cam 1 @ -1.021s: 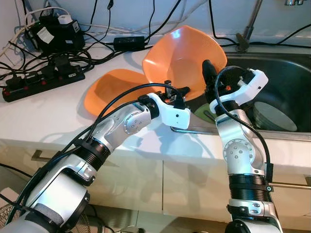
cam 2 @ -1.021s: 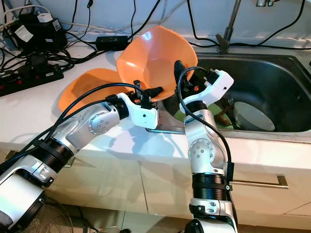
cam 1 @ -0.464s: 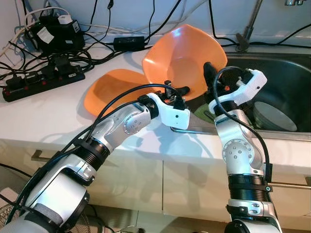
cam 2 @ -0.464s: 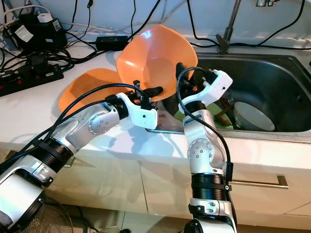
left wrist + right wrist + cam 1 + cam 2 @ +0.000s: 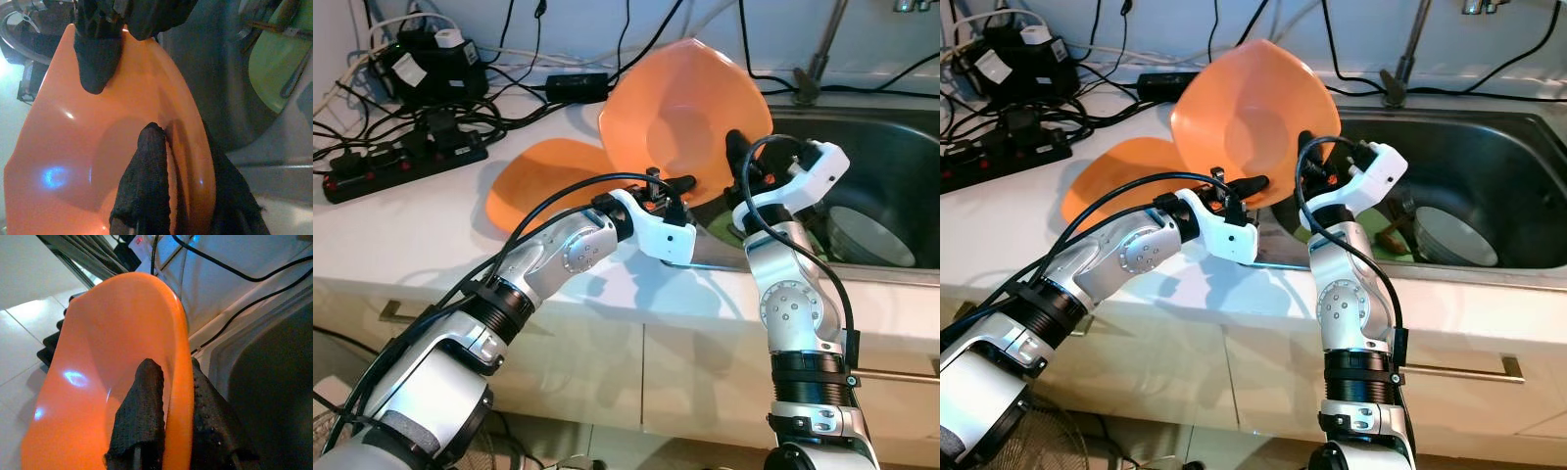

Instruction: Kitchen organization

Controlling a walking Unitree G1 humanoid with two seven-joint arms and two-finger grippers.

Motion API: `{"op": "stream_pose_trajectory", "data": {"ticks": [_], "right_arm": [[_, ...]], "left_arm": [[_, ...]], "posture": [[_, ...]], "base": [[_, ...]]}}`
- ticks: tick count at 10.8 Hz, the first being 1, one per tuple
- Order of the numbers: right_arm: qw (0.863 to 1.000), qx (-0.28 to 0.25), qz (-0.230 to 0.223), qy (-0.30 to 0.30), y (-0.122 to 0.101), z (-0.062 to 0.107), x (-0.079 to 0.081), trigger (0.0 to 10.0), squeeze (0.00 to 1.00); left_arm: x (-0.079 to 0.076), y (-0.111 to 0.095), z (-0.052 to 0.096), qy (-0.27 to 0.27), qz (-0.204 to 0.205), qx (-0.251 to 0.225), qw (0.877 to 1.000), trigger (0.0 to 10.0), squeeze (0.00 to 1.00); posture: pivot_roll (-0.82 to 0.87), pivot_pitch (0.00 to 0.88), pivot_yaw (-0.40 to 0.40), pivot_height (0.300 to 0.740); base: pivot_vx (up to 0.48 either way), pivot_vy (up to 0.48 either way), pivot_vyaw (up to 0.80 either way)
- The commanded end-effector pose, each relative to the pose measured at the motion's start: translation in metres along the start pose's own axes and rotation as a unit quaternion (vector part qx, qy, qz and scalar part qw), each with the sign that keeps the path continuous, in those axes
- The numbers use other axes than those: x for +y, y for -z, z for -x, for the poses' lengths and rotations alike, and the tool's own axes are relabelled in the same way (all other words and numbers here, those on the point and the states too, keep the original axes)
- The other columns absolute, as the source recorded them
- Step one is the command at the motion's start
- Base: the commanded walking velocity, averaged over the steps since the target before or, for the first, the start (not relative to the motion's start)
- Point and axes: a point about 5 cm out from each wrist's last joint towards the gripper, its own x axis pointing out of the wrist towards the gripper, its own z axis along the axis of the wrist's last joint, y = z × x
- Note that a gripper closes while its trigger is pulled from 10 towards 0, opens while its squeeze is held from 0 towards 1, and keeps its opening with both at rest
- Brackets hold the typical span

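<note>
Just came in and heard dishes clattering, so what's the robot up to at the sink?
Both grippers are clamped on the rim of one orange bowl, held tilted over the edge of the sink. The left gripper pinches its lower rim, the right gripper its side. A second orange bowl rests on the counter to its left.

Home kitchen, steel sink w/ faucet, white countertop, cabinet drawers

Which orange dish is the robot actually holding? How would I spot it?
Find the steel sink; at its left edge stands the tilted orange bowl, pinched by the left claw and right claw. Unlike the orange plate lying flat on the counter, it's deep and raised.
</note>
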Motion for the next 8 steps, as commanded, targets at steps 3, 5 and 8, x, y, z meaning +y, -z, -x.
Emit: {"op": "stream_pose_trajectory", "data": {"ticks": [3, 5, 8], "right_arm": [[1.0, 0.001, 0.002, 0.004, 0.0, -0.001, 0.0, 0.0, 0.0], [1.0, -0.009, 0.001, 0.025, -0.002, -0.002, -0.006, 0.0, 0.0], [0.996, -0.038, 0.0, 0.077, -0.011, -0.004, -0.02, 0.0, 0.0]], "left_arm": [[0.01, 0.0, 0.0, -0.023, 0.006, -0.005, 1.0, 10.0, 1.0], [0.011, 0.001, 0.001, -0.026, 0.008, -0.003, 1.0, 10.0, 1.0], [0.01, 0.002, 0.002, -0.028, 0.013, -0.001, 1.0, 10.0, 1.0]], "posture": [[0.02, 0.006, 0.069, 0.74], [0.02, 0.007, 0.069, 0.74], [0.02, 0.012, 0.069, 0.74]], "base": [[0.0, 0.0, 0.0], [0.0, 0.0, 0.0], [0.0, 0.0, 0.0]]}}
